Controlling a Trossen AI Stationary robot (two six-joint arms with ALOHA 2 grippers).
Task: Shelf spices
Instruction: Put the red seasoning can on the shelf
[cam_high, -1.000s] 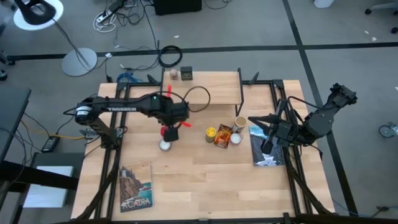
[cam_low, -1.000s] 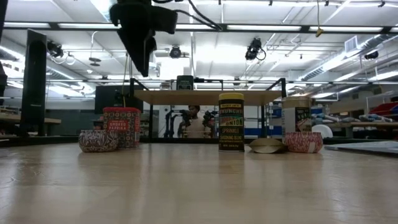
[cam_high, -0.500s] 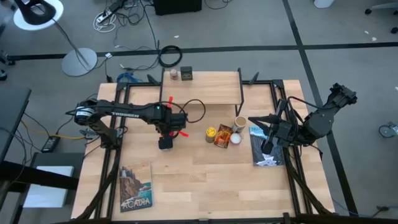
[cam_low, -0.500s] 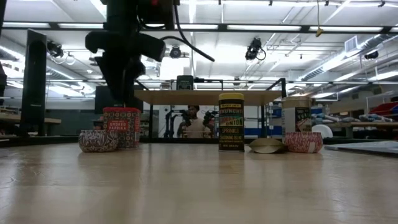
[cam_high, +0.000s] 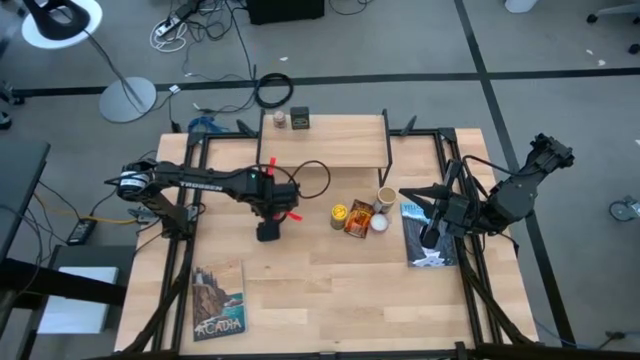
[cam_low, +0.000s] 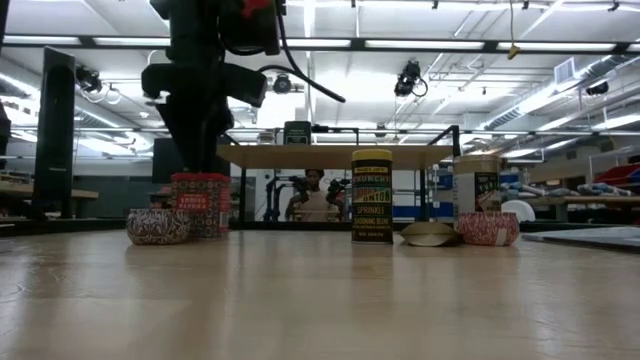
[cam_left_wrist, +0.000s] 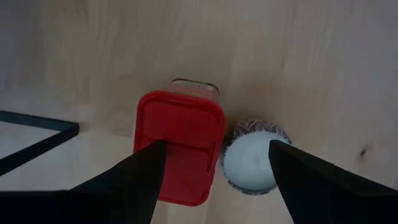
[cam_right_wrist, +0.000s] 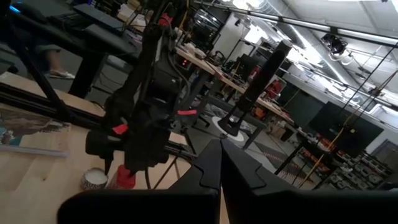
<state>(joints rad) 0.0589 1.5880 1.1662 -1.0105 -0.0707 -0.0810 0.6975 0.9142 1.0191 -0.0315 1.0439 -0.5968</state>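
While you look down from the high view, the left gripper (cam_high: 268, 228) hangs over the spot where the red tin sits, so the tin is hidden under it there. Its long arm reaches flat across the table, then bends down at the wrist. The shelf (cam_high: 325, 150) waits at the back of the table, near the arm. The right gripper (cam_high: 428, 235) rests far off at the table's right edge, above a book (cam_high: 425, 240), because it has no job now.

From the low view, the left arm points straight down onto the red tin (cam_low: 197, 204). A small round dish (cam_low: 157, 226) sits touching the tin. The black yellow-lidded jar (cam_low: 371, 196) stands apart, in front of the shelf.

Through the left wrist view, the two dark fingers (cam_left_wrist: 134, 180) stand wide apart. One is over the red tin's lid and one is past the dish. I think it is lining up to grab the tin.

Through the right wrist view, the right fingers (cam_right_wrist: 214, 171) are pressed together, holding nothing.
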